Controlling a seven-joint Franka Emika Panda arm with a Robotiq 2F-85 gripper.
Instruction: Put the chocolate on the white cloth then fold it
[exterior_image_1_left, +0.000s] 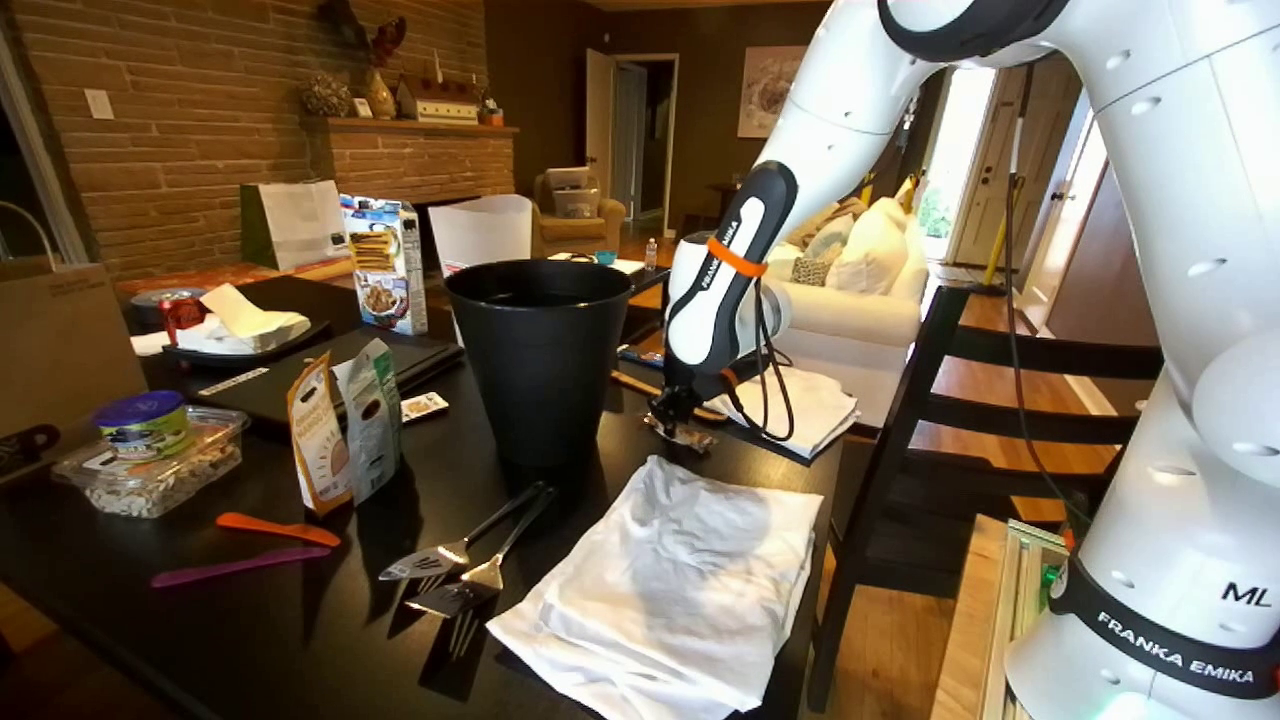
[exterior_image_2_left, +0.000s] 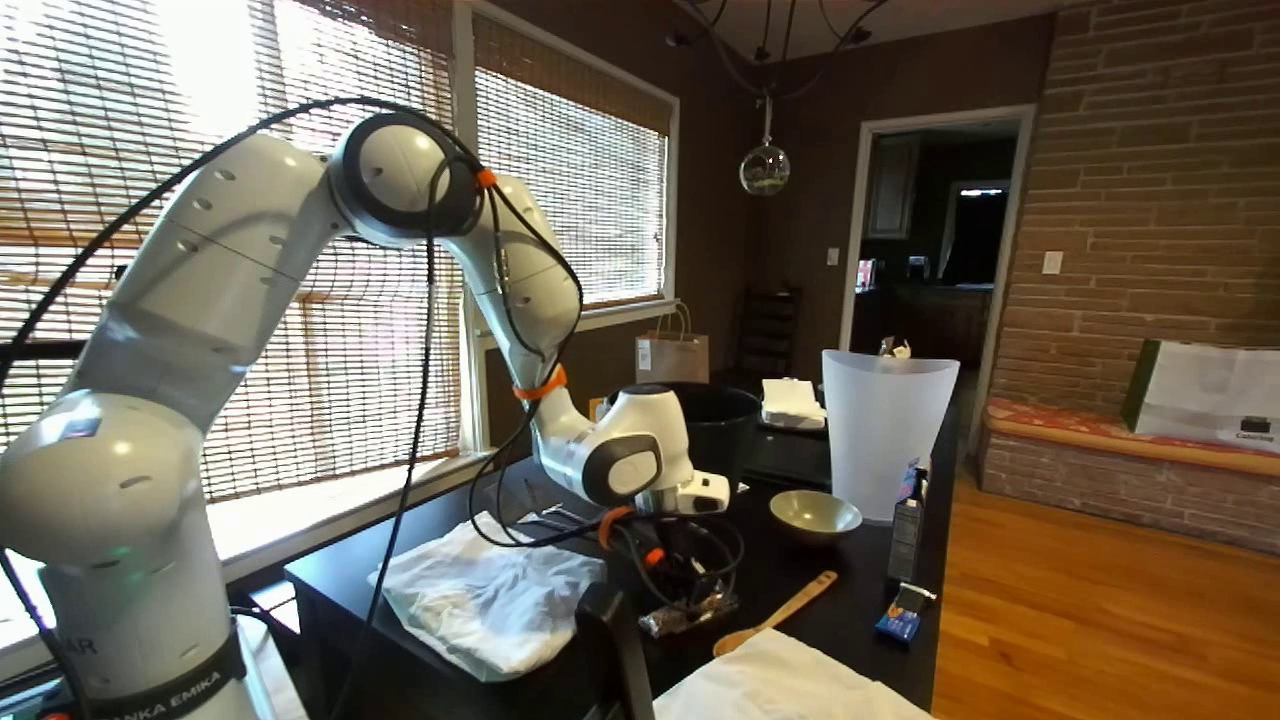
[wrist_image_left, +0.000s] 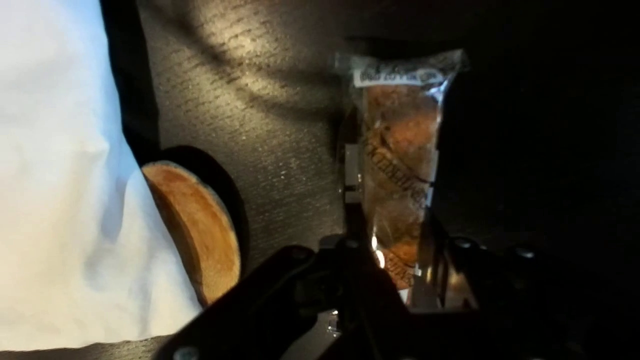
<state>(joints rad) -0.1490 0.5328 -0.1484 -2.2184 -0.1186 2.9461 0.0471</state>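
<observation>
We found the chocolate (wrist_image_left: 400, 150) at the tip of the claw (exterior_image_1_left: 672, 418), between its jaws, and it seemed to us to lie on the black table (exterior_image_1_left: 250, 640). In the wrist view its long axis ran out from the root of the claw to past the jaw tips, so the jaws flanked its long edges and a pinch, we judged, would fall across its narrow width. Whether they pressed on it or stood just off it, we could not tell; that part was dark and blurred. The white cloth (exterior_image_1_left: 680, 590) lay wrinkled near the claw, apart from the chocolate, on the side toward the robot's base (exterior_image_1_left: 1170, 640), so the coming carry looked short and would lead back that way once the hold was sure. To the claw's left in the wrist view lay a wooden spoon (wrist_image_left: 215, 235) and another white sheet (wrist_image_left: 60, 200); we thought that sheet the wrong way to turn.
</observation>
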